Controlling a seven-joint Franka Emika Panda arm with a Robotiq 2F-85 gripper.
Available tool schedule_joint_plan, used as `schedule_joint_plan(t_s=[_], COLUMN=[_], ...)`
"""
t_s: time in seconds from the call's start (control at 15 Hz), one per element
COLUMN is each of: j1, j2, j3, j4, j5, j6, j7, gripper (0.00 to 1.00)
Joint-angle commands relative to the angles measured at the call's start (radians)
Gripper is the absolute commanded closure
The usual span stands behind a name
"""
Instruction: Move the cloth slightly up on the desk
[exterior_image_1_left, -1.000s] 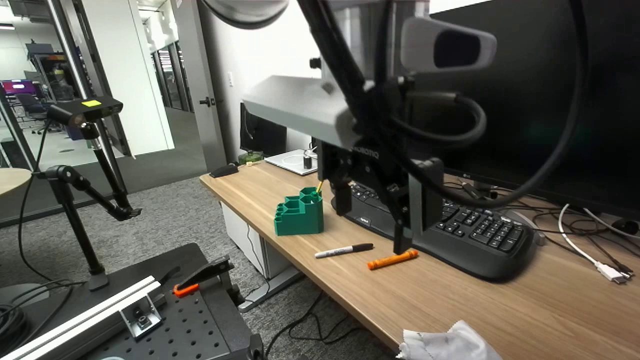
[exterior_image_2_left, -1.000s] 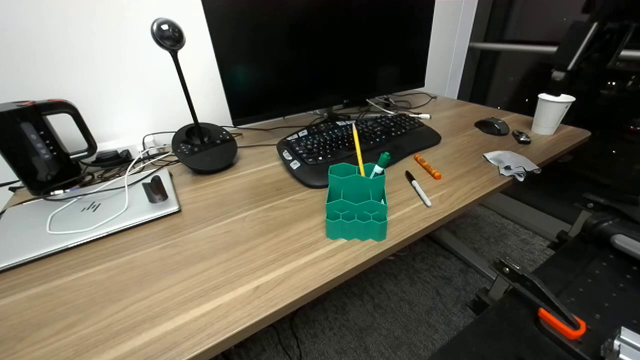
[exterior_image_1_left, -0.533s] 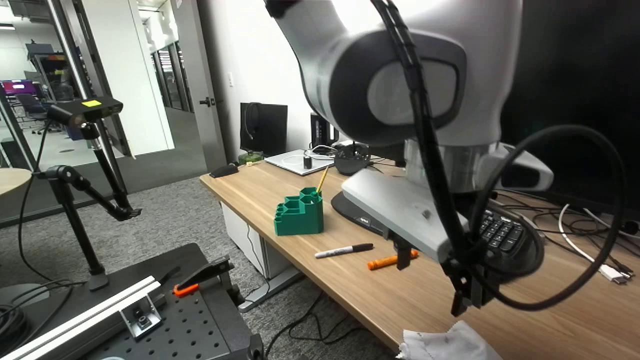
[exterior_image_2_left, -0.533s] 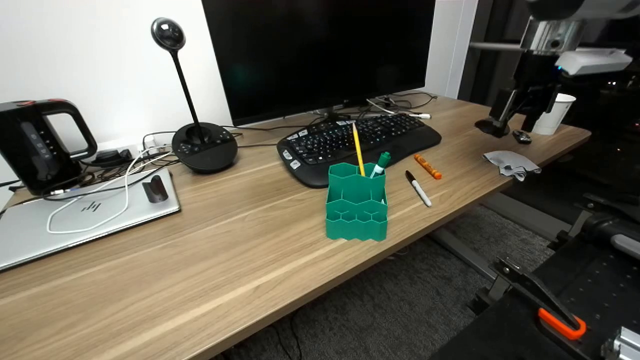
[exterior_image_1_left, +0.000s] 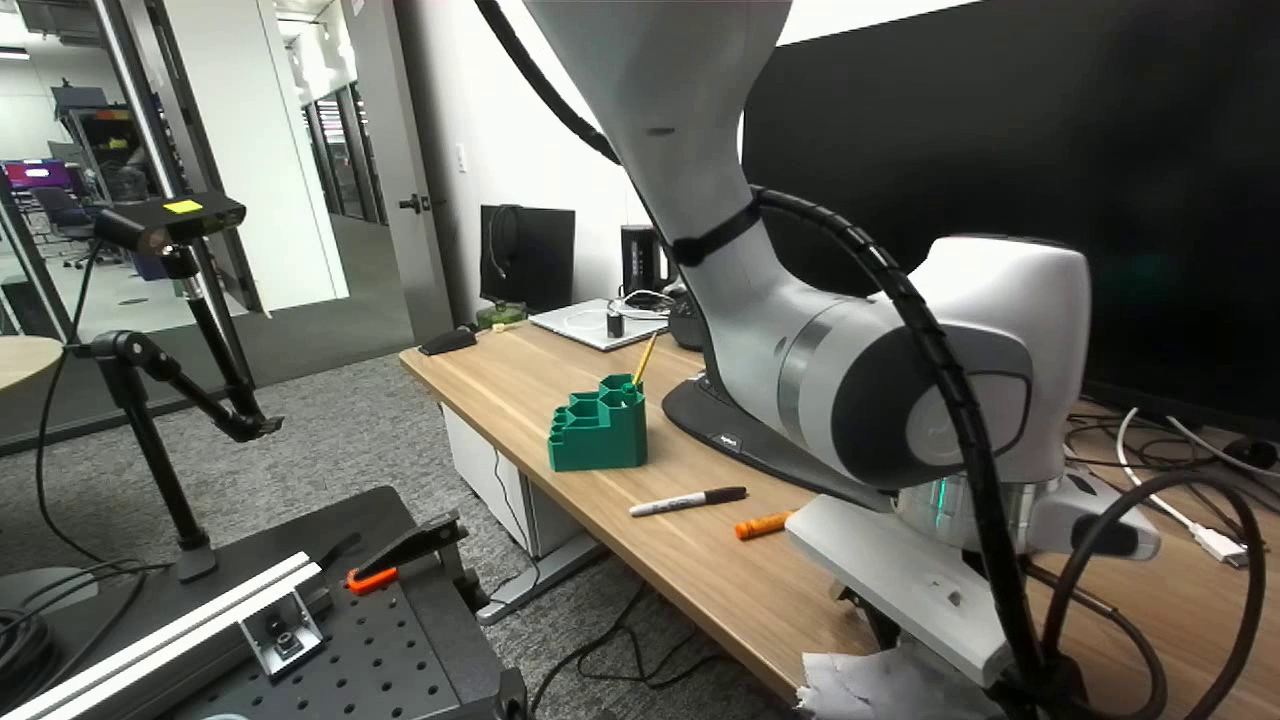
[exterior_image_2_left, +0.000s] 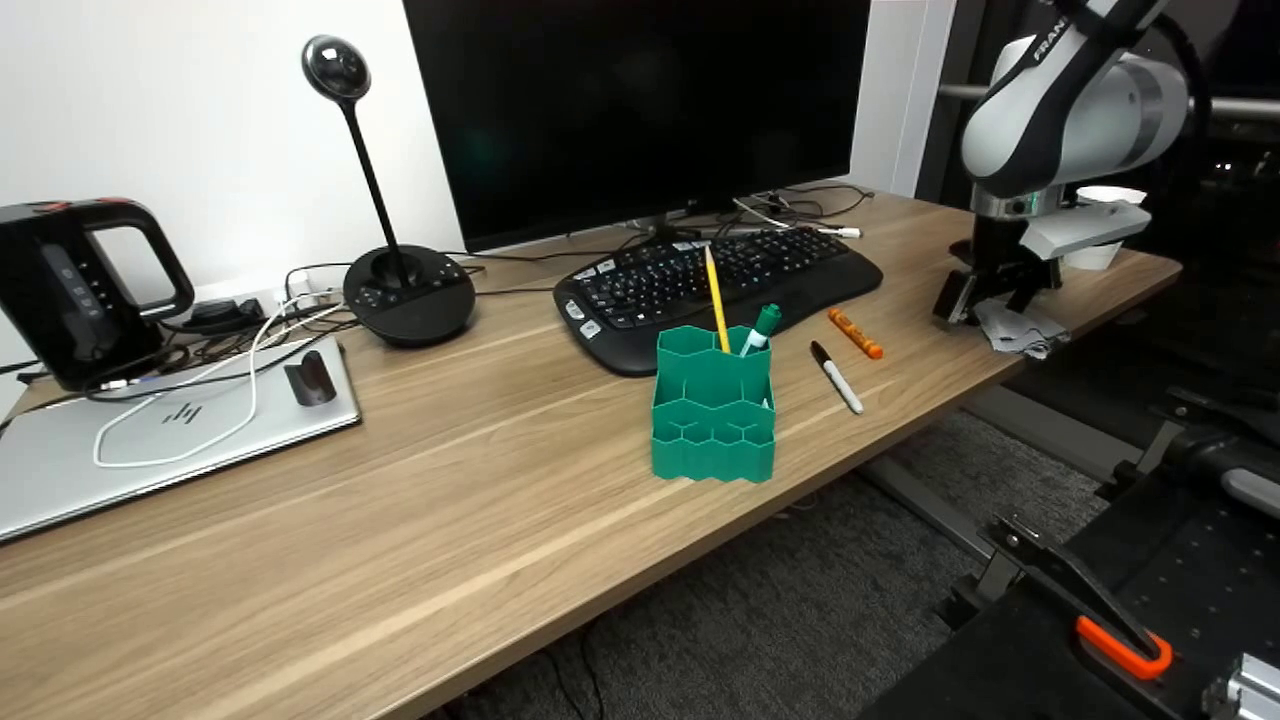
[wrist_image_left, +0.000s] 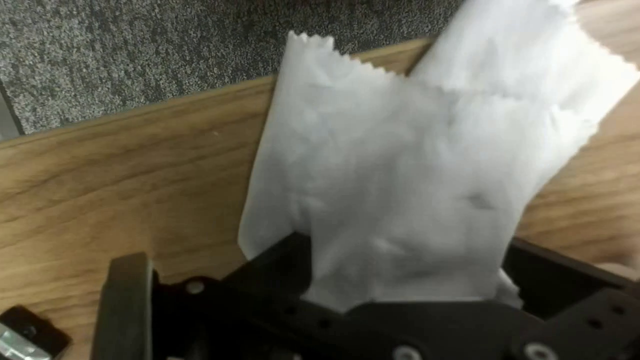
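Gripper (wrist_image_left: 407, 250) is low at the cloth (wrist_image_left: 410, 165), fingers (wrist_image_left: 287, 265) set wide apart, one to either side, pale grey folds lying in the gap between them. Contact between fingers and cloth: cannot tell. Cloth lies rumpled and doubled over, zigzag-cut edges, on the wooden desk (exterior_image_2_left: 450, 520) by its front edge; carpet (wrist_image_left: 150, 55) shows past that edge in the wrist view. In an exterior view a white cup (exterior_image_2_left: 1095, 258) stands behind the gripper, partly hidden. Farther along the desk an orange crayon (exterior_image_2_left: 855, 334) and a black-capped marker (exterior_image_2_left: 837, 378) lie near each other, both apart from the cloth; the arm (exterior_image_1_left: 740, 290) hides one end of the crayon in an exterior view. Black keyboard (exterior_image_2_left: 640, 310) sits behind them, before a dark monitor (exterior_image_2_left: 660, 110). Green organiser (exterior_image_2_left: 712, 400) stands near the keyboard, yellow pencil (exterior_image_2_left: 716, 300) and green-capped marker (exterior_image_2_left: 765, 324) leaning in its tallest part.
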Motion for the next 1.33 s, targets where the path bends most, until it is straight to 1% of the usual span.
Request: schedule_joint_plan(t_s=[0.0, 0.2, 0.6, 0.73, 0.8, 1.0, 1.13, 1.27], j1=[-0.004, -0.006, 0.002, 0.003, 0.002, -0.005, -0.012, -0.02], j2=[0.088, 0.132, 0.276, 0.312, 0.315, 0.281, 0.238, 0.164], j3=[-0.001, 0.005, -0.005, -0.005, -0.003, 0.005, 0.018, 0.036], j4=[0.133, 0.232, 0.516, 0.587, 0.602, 0.597, 0.573, 0.515], j5=[-0.041, -0.038, -0.028, -0.027, -0.03, -0.043, -0.047, -0.042], j6=[-0.092, -0.113, -0.116, -0.129, -0.15, -0.281, -0.348, -0.376], j7=[0.056, 0.094, 0.211, 0.239, 0.237, 0.187, 0.141, 0.082], gripper=[0.0, 0.0, 0.0, 0.0, 0.0, 0.0, 0.0, 0.0])
